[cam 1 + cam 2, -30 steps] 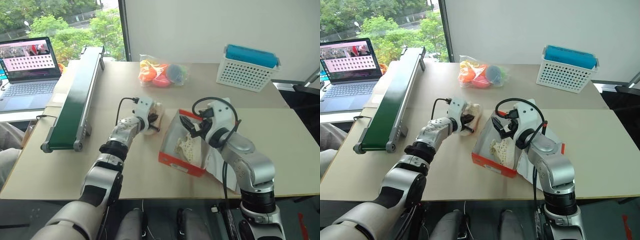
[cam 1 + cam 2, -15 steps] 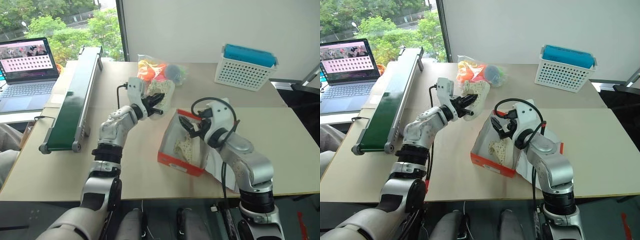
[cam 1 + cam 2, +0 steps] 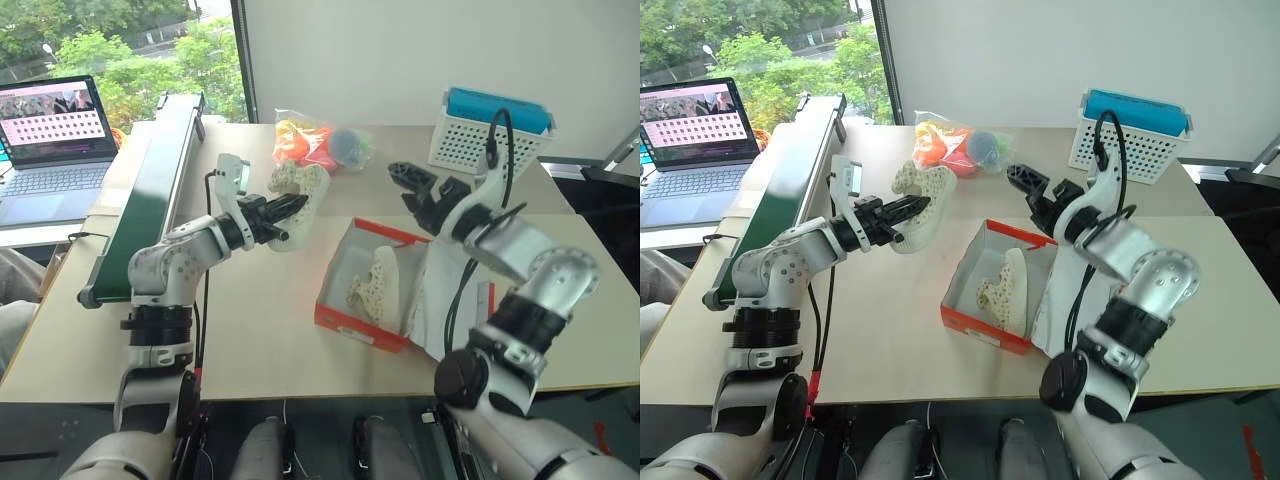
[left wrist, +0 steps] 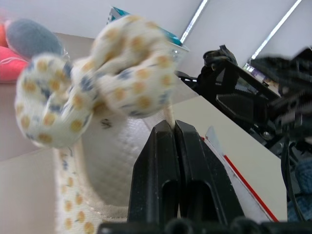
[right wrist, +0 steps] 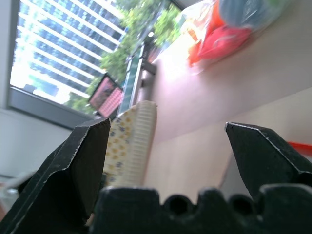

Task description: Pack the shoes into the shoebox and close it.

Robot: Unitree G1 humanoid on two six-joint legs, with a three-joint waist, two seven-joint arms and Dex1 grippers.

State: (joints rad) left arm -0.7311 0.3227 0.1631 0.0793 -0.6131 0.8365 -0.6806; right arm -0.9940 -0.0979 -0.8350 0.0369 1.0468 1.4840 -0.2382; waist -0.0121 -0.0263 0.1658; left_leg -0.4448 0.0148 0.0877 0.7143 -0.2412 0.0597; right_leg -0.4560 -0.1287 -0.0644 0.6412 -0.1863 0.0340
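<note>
One cream-white shoe (image 3: 375,283) lies inside the open orange-red shoebox (image 3: 358,331) at the table's middle. The box's lid (image 3: 487,301) lies folded back on its right, under white paper. The other shoe (image 3: 297,188), which has a dotted bow (image 4: 97,83), hangs above the table to the left of the box. My left gripper (image 3: 286,206) is shut on its rim, pointing level toward the right. Beyond the box's far side my right gripper (image 3: 414,186) is raised, open and holding nothing; through its fingers (image 5: 73,170) the held shoe (image 5: 129,146) shows.
A clear bag of orange and pink toys (image 3: 322,147) lies at the back centre. A white perforated basket (image 3: 487,145) with a blue item stands at the back right. A green conveyor (image 3: 150,190) runs along the left, with a laptop (image 3: 55,130) beyond it.
My left gripper has lifted its shoe off the table and drawn it back and to the left. The right gripper has risen higher above the table and rolled, staying open.
</note>
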